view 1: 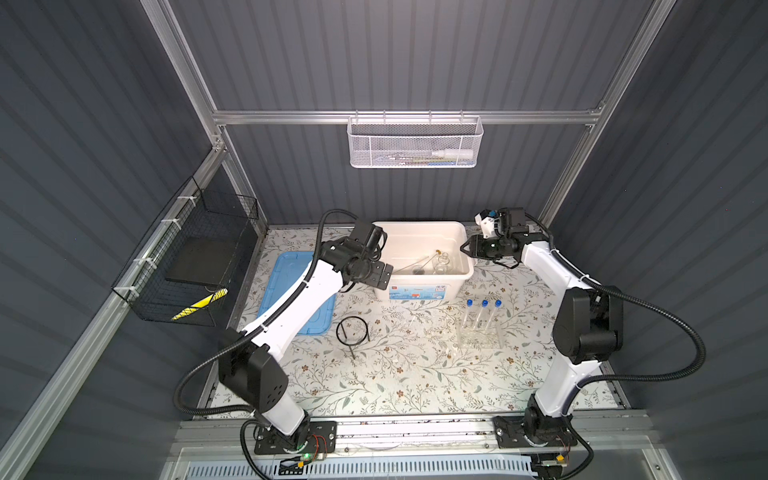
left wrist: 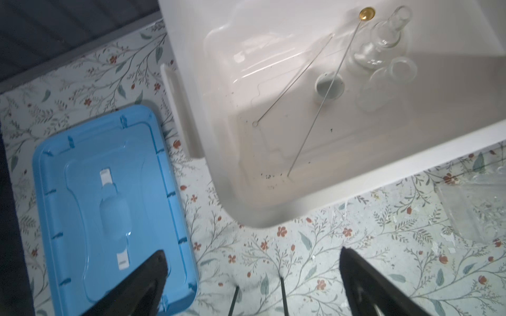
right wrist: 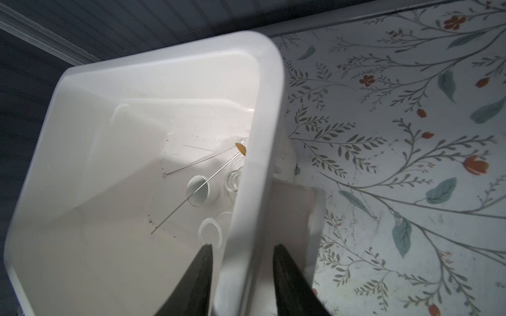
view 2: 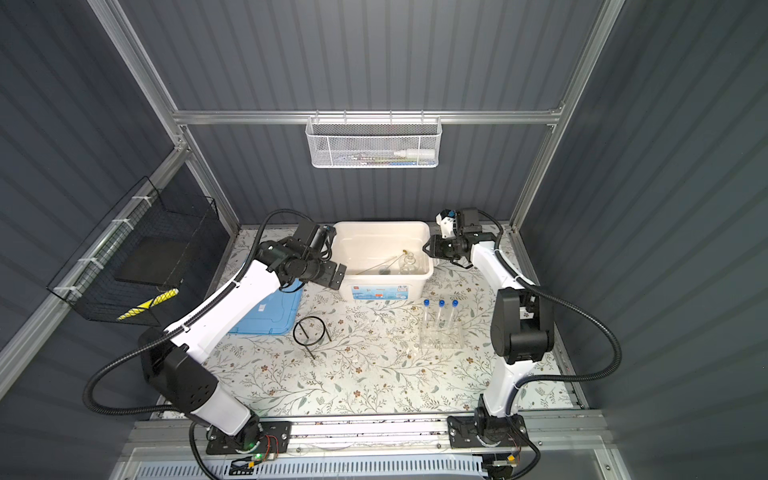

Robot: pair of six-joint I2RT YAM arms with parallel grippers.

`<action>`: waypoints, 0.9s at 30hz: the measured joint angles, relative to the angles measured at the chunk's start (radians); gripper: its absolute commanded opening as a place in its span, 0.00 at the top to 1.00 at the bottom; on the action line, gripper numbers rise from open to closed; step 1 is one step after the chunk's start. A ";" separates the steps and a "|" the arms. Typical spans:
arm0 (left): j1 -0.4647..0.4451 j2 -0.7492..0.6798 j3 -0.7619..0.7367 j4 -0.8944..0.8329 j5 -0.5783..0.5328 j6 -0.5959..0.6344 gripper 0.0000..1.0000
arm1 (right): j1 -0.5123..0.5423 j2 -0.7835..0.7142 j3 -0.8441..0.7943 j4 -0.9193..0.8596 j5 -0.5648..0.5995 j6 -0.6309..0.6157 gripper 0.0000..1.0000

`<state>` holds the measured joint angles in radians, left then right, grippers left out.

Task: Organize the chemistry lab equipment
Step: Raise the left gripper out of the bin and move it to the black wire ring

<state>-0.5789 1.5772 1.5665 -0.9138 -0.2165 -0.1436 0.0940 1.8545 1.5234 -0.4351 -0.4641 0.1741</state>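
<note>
The packing step looks part done. The white plastic bin [view 1: 417,225] is sitting at 12 o'clock on the floral table [view 1: 407,374], and it is already holding the small pieces. In the left wrist view these are the small clear glass flask [left wrist: 383,41], the clear beaker [left wrist: 402,69], the tiny white dish [left wrist: 330,84] and the thin metal rod with a gold tip [left wrist: 307,136], which is lying across the dish.

Three items are waiting outside the bin:
- The black wire ring tripod [view 1: 349,343] is standing at 9 o'clock of the table's middle.
- The clear plastic rack [view 1: 478,338] is standing at 3 o'clock.
- The three clear blue-capped test tubes [view 1: 484,313] are standing upright in that rack.

The flat blue plastic lid [view 1: 282,282] is lying at 10 o'clock, just beside the bin.

The left tool [view 1: 384,277] is hovering over the bin's 7 o'clock corner with its jaws spread wide and nothing between them.

The right tool [right wrist: 243,262] is sitting astride the bin's 3 o'clock wall with its jaws partly apart. One finger is inside the bin and one outside, but I cannot tell whether they are actually pinching the wall.

I judge that the right arm is steadying or nudging the bin while the left is getting ready for its next pick. The tripod is the nearest thing, at 6 o'clock from the left tool. Picking it up calls for dropping down and closing on a thin wire ring or leg, so the aim needs to be exact. The rack, with its upright tubes, will need a level carry.
</note>
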 measured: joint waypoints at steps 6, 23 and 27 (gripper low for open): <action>0.000 -0.133 -0.135 -0.066 -0.048 -0.180 0.00 | 0.000 0.000 0.000 0.028 -0.017 0.005 0.34; -0.106 -0.224 -0.379 -0.104 -0.080 -0.585 0.00 | -0.004 -0.023 -0.023 0.093 -0.022 0.031 0.11; -0.143 -0.215 -0.385 -0.099 -0.081 -0.655 0.00 | -0.010 -0.023 -0.029 0.111 -0.027 0.035 0.10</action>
<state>-0.7223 1.3624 1.1816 -1.0130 -0.2974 -0.7986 0.0845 1.8313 1.4948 -0.3244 -0.4911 0.2096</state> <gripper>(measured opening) 0.997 0.901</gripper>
